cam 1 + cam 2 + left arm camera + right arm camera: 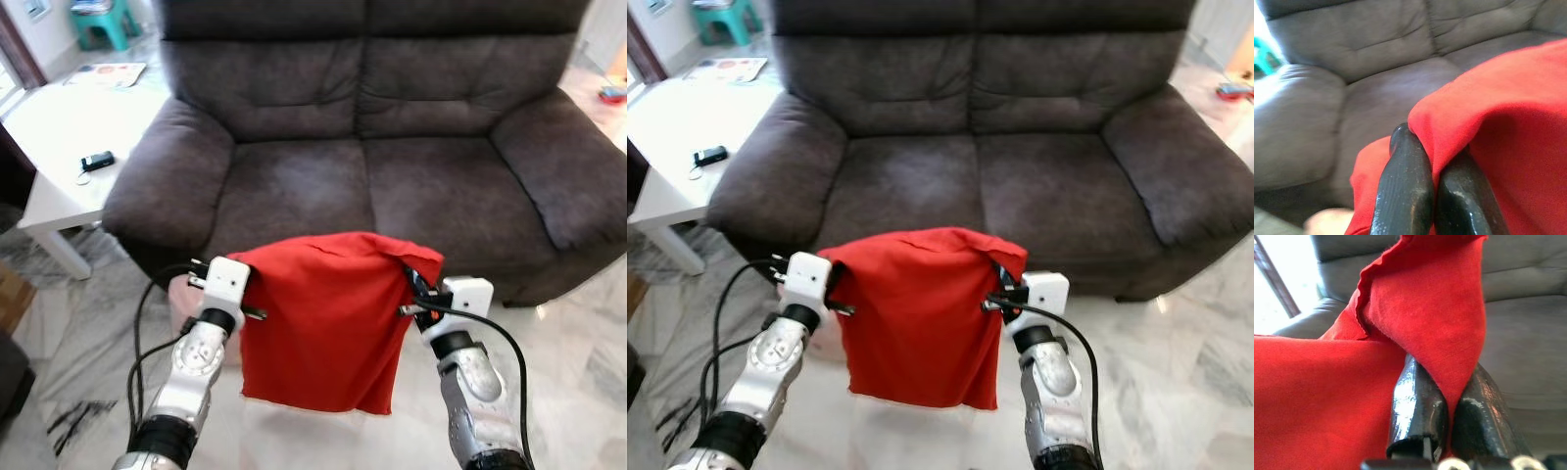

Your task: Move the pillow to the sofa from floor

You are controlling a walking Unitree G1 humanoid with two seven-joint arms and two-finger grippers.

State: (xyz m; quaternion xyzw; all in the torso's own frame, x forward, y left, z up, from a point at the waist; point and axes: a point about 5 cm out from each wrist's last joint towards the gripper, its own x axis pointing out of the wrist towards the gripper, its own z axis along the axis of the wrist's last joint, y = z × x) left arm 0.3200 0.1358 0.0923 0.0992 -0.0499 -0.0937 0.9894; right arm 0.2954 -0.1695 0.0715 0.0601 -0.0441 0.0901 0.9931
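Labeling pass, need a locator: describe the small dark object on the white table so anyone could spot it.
Start at the dark grey sofa and look past its arm on the robot's left to the white table. Near the table's front edge lies a small black device, possibly a key fob, with a thin ring or cord beside it. It is the only dark item there; the other thing on the table is a flat colourful sheet at the far end.

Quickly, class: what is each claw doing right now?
Left claw: shut on the red fabric pillow.
Right claw: shut on the same pillow.
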